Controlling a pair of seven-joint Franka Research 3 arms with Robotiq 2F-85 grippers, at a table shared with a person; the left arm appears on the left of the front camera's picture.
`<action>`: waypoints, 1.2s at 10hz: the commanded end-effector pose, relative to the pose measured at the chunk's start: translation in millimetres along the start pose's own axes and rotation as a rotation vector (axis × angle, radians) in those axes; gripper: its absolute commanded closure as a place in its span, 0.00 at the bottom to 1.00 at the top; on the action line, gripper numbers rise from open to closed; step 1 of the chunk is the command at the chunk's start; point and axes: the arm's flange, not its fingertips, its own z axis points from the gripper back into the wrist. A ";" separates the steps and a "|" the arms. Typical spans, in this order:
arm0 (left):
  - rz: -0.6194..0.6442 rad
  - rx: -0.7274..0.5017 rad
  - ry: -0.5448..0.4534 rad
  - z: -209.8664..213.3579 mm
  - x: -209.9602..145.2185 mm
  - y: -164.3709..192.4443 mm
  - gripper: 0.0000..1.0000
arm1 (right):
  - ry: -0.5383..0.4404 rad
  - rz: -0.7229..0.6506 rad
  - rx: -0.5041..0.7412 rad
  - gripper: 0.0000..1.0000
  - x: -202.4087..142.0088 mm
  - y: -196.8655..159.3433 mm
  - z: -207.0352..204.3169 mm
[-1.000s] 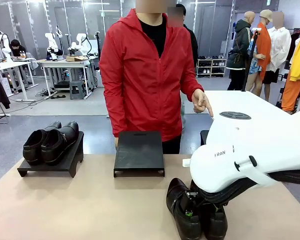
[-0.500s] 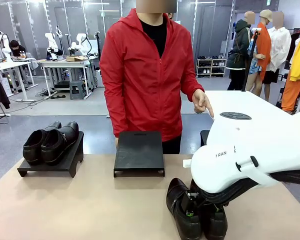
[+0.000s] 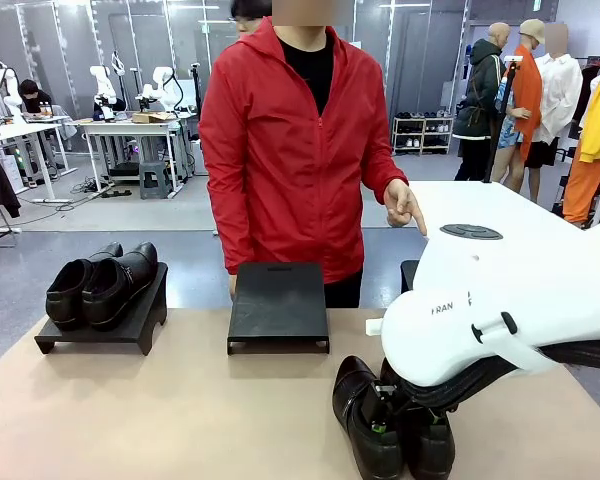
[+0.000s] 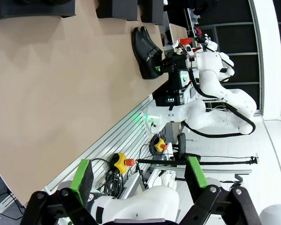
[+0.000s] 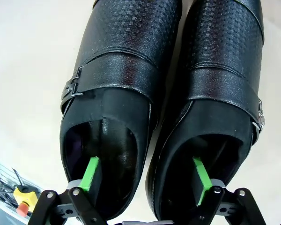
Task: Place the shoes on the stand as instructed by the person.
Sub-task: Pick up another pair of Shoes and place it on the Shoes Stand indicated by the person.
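Black leather shoes (image 3: 360, 400) sit on the surface (image 3: 130, 420) at the frame's lower right, our right hand (image 5: 146, 171) spread wide with a finger inside each, so we should pinch both inner walls evenly, then lift level toward where the person (image 3: 290, 150) points.

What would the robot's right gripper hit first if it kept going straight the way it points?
The pair of shoes below the right gripper. One finger points into each shoe's opening, so each would probably reach an insole first; the depth is hard to judge.
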 end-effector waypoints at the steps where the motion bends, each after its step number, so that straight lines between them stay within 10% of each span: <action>1: -0.016 -0.007 0.004 -1.7 -3.8 -2.1 0.00 | -0.002 0.041 0.016 0.08 -7.8 1.2 5.5; 6: -0.016 -0.007 0.004 -1.7 -3.8 -2.1 0.00 | 0.047 0.066 -0.011 0.08 -2.0 16.5 14.1; 7: -0.016 -0.007 0.004 -1.7 -3.8 -2.1 0.00 | 0.045 0.056 -0.013 0.55 -3.0 15.9 14.2; 9: -0.016 -0.007 0.004 -1.7 -3.8 -2.1 0.00 | 0.035 0.037 -0.008 1.00 -3.7 15.6 17.2; 12: -0.016 -0.007 0.004 -1.7 -3.8 -2.1 0.00 | 0.033 0.036 -0.016 0.95 -2.0 18.4 18.2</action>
